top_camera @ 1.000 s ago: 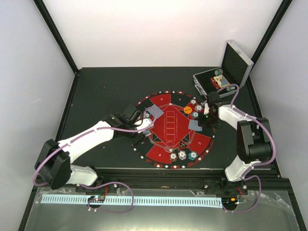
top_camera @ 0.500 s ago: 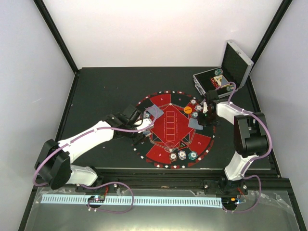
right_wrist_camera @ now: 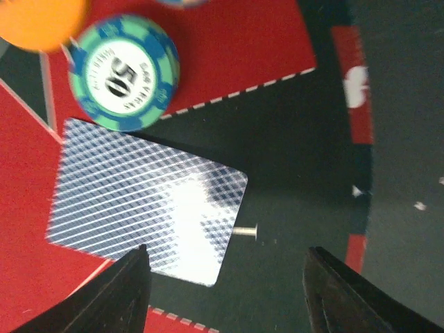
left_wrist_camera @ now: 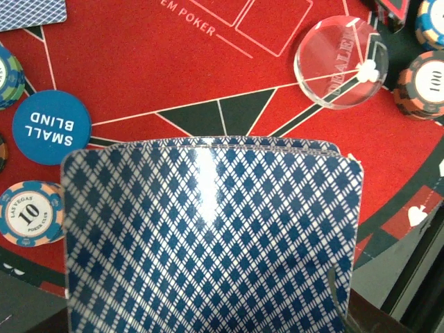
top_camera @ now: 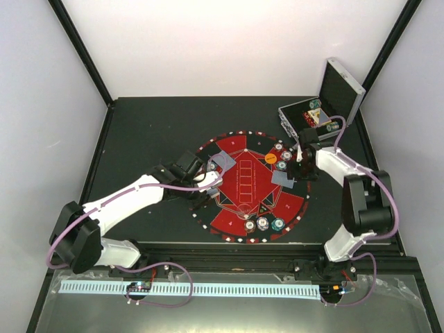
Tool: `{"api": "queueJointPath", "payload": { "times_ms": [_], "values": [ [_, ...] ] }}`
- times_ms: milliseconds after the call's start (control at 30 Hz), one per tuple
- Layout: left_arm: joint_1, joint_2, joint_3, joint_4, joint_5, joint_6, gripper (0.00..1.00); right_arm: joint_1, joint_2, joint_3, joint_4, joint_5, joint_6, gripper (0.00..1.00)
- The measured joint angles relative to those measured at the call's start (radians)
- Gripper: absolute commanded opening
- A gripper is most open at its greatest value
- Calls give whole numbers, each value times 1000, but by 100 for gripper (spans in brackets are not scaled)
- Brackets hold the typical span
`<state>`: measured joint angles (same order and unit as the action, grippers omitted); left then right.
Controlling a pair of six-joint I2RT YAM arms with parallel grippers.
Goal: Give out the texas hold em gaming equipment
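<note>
Top external, far left: the left gripper (top_camera: pixel 210 182) reaches in over the left rim of the round mat (top_camera: pixel 232 215), which lies on the dark surface (top_camera: pixel 152 132).
Left gripper state: clamped on the held stack of cards, by my reading. The stack hides the fingers in the left wrist view.
Held stack of cards: blue-diamond backs, bowed, lifted clear of the mat and not yet dealt.
Around it on the mat: the small-blind disc (left_wrist_camera: pixel 51 127) lies flat with a "10" chip (left_wrist_camera: pixel 28 212) near it. The clear dealer button (left_wrist_camera: pixel 338 62) sits well off to the right.
Upper-left seat: one dealt card (top_camera: pixel 223 162) lies face down.
Near seat: a row of chips (top_camera: pixel 263 223) with the black triangle marker (top_camera: pixel 264 209) just behind them.
Upper-right seat: the orange disc (top_camera: pixel 270 158) is down, with a chip stack (top_camera: pixel 279 149) just beside it.
Right seat: the right-hand card (right_wrist_camera: pixel 146 201) lies flat and face down, with a teal "50" chip (right_wrist_camera: pixel 125 73) close by its corner, not touching.
Right gripper (right_wrist_camera: pixel 225 291): jaws wide apart with nothing between them, hovering just over that card's edge.
Far right: the metal case (top_camera: pixel 322 104) stands lid up, with a few chips visible inside.
Progress: well along, I'd say. Several seats have chips, markers and a card. What's left is dealing from the held cards, and likely emptying what remains in the case.
</note>
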<state>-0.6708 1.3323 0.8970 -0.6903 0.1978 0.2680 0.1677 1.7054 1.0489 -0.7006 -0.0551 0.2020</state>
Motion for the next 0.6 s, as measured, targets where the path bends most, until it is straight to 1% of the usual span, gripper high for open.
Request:
{"api": "queueJointPath", "payload": {
  "times_ms": [133,233,300,400,500,600],
  "values": [
    [-19,-10,0,3,32,0,34,3,-154,0,-35,-9,3,66],
    [-39,-11,0,4,59,0,34,14,-264,-3,-36,-85,8,66],
    [-53,-12,0,5,77,1,34,43,-335,-31,-6,-185,20,66],
    [-76,-13,0,6,100,1,35,118,-410,-131,92,-381,80,68],
    [-95,-13,0,6,116,1,35,219,-418,-239,206,-534,167,67],
    [-111,-13,0,6,124,1,35,330,-390,-308,322,-653,247,67]
  ]
}}
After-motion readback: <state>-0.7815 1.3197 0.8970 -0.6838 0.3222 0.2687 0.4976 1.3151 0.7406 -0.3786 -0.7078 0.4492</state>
